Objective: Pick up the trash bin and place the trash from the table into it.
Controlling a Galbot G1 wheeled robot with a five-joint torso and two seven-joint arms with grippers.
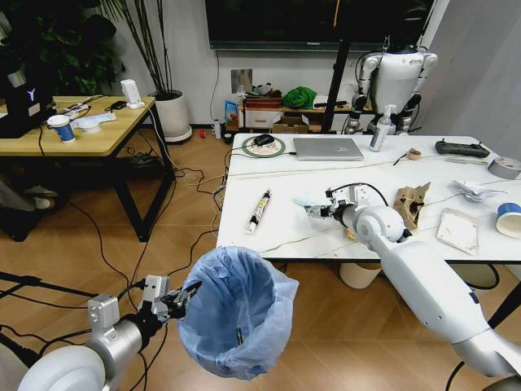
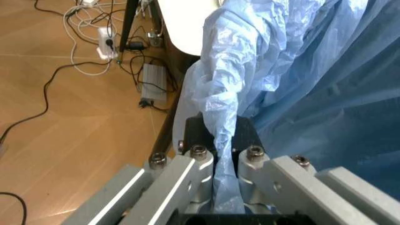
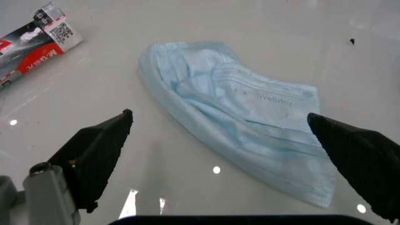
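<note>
Face mask (image 3: 240,124): light blue, pleated, crumpled, lying flat on the table (image 1: 285,224). It sits directly under the right gripper (image 1: 316,210), between the two spread black fingers (image 3: 93,154), neither touching it. Jaws wide open, nothing held.

Risk: the mask is thin and flat on a slick top. If the fingers close too high they'll slide over it or snag one edge only, and it slips out on the lift.

Just off one finger lies a red-and-white wrapper (image 3: 37,40); it could get pushed if the gripper drifts that way.

Left gripper (image 1: 181,300) is clamped on the rim of the trash bin (image 1: 236,314), pinching blue bag liner (image 2: 222,140) between its fingers. The bin hangs tilted below the table edge, mouth open. Risk: if the grip is mostly on liner, the thin plastic can tear or slide and the bin sags.

Further right of the right gripper: brown cardboard piece (image 1: 411,204), white packet (image 1: 457,230), paper cup (image 1: 510,218).
</note>
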